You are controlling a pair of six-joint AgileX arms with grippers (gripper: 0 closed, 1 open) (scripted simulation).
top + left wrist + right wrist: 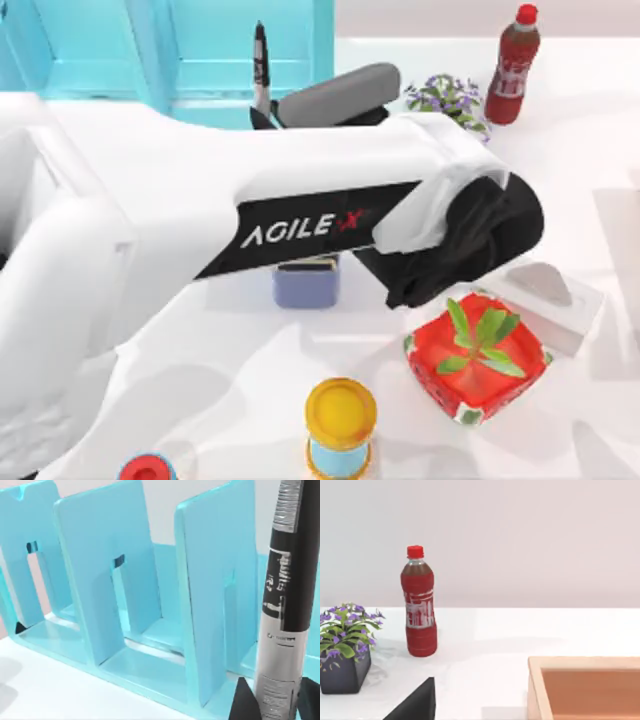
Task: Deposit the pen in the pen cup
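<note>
While the left arm [200, 240] stretched across the counter [240, 390] w/ its AgileX label up, it hid most of the cup [306, 283], which sat near mid-counter, apart from the pen. Behind it stood a light-blue rack [125, 605]. The left gripper [272, 700] was by the rack, fingers [242, 700] clamped on the pen [287, 595], held upright. Red planter [478, 355], yellow-topped cylinder [340, 428] and bottle [419, 602] stood elsewhere. Right gripper: fingers' state can't be told.
</note>
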